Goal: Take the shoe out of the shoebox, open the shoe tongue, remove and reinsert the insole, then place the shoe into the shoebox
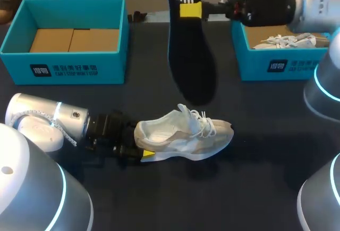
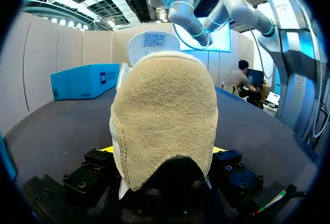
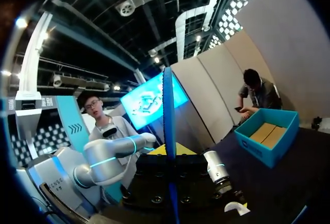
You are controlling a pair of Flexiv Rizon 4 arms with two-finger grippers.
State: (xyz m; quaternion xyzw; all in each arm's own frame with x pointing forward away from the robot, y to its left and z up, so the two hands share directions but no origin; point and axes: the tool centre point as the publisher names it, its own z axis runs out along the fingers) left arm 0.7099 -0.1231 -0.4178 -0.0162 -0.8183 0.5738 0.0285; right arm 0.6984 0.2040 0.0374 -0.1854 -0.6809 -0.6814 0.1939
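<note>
Shoe (image 1: 183,135) sits sole-down on the table at lower centre of the head view, out of the shoebox (image 1: 69,71) at upper left. Its heel is clamped between the fingers of the left gripper (image 1: 141,148), judged a brace that keeps the opening facing up. Insole (image 1: 191,66) hangs toe-down at upper centre, pinched near its heel end by the right gripper (image 1: 190,10) and apart from the shoe; removal looks done, and the vertical hold likely prepares reinsertion.

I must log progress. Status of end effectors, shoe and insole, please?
Left end effector shut on shoe heel, on table. Right end effector holds insole aloft. Nothing between insole and shoe.
</note>
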